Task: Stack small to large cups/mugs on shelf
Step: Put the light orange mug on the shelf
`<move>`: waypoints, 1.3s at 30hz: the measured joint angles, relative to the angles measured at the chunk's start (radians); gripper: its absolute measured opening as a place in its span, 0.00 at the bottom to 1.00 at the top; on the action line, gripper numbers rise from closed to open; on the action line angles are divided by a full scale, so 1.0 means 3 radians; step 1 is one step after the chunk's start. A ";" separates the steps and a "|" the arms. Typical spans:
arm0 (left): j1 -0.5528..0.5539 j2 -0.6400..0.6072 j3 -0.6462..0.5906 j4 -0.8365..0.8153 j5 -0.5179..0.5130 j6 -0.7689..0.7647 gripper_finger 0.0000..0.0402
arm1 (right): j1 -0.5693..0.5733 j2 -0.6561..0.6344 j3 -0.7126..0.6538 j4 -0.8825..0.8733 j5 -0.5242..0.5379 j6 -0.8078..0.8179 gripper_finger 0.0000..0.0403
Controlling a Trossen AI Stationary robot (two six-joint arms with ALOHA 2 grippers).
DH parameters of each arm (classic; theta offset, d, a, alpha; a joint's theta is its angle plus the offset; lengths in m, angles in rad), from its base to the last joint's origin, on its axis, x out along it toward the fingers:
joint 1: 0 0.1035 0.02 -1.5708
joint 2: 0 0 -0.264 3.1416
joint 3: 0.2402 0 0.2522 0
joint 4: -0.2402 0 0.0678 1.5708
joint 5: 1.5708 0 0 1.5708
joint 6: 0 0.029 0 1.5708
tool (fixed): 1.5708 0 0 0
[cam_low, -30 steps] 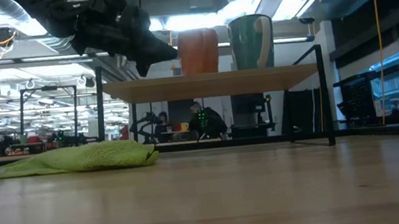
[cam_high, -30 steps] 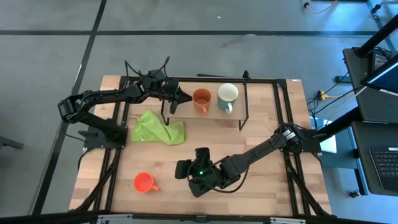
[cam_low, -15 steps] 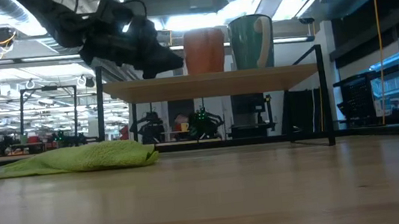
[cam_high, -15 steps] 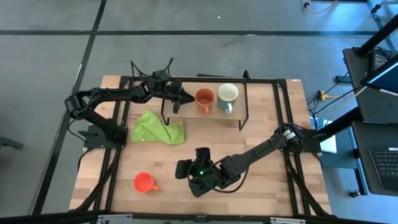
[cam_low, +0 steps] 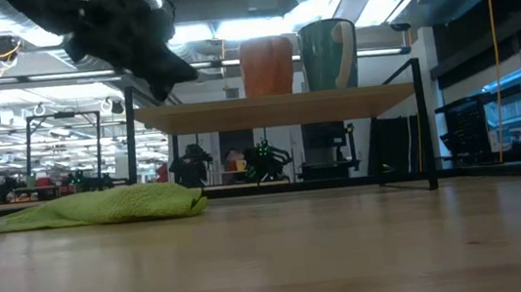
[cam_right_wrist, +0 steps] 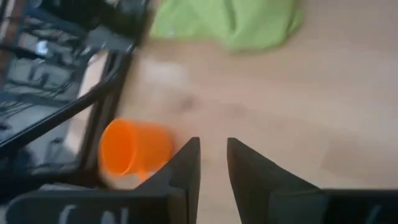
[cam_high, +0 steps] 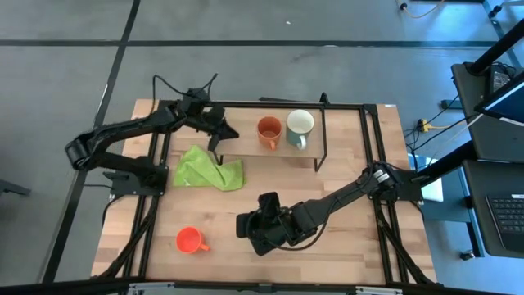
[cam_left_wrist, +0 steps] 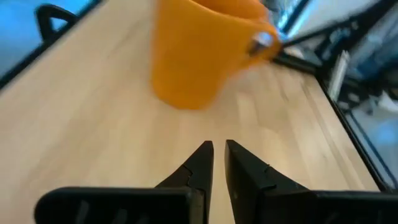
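Observation:
The brown-orange mug and the pale green mug stand upright side by side on the shelf. The orange-red mug sits on the tabletop near its near-left corner. My left gripper hovers shut over the shelf's left end, apart from the brown-orange mug ahead of it. My right gripper hovers well above the table's near middle, fingers a little apart, pointing toward the orange-red mug.
A lime-green cloth lies crumpled on the table, near the shelf's left legs. Black frame rails run along the table's sides. Bare wood lies between the right gripper and the orange-red mug.
My left gripper first moved right along the shelf to the brown-orange mug, which slid slightly toward the green mug. The gripper then drew back toward the table's left edge, away from the mug. My right arm shifted slightly near the table's near middle.

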 joint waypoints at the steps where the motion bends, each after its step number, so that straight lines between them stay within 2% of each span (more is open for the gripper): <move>1: -0.0040 -0.0073 0.0000 -0.0098 -0.0015 0.0065 0.08 | -0.0009 0.0000 0.0035 -0.0117 0.0060 -0.0013 0.20; 5: -0.0180 -0.0332 0.0001 -0.0133 -0.0133 0.0070 0.04 | -0.0059 0.0003 0.0197 -0.0875 0.0306 0.0259 0.20; 8: -0.0238 -0.0416 0.0001 -0.0134 -0.0161 -0.0015 0.02 | -0.0113 0.0005 0.0326 -0.1630 0.0324 0.0579 0.20; 12: -0.0328 -0.0426 0.0000 -0.0227 -0.0162 -0.0061 0.00 | -0.0169 0.0009 0.0467 -0.2230 0.0370 0.0879 0.14; 16: -0.0435 -0.0427 0.0000 -0.0235 -0.0172 -0.0047 0.01 | -0.0241 -0.0019 0.0556 -0.2206 0.0466 0.0832 0.02; 21: -0.0538 -0.0427 0.0000 -0.0247 -0.0201 -0.0072 0.01 | -0.0383 -0.0071 0.0633 -0.2217 0.0684 0.0839 0.01; 29: -0.0680 -0.0426 0.0000 -0.0497 -0.0284 -0.0071 0.01 | -0.0630 -0.0121 0.0635 -0.2214 0.0581 0.0754 0.00; 39: -0.0794 -0.0426 0.0000 -0.0517 -0.0305 -0.0008 0.00 | -0.0865 -0.0121 0.0633 -0.2213 0.0594 0.0658 0.00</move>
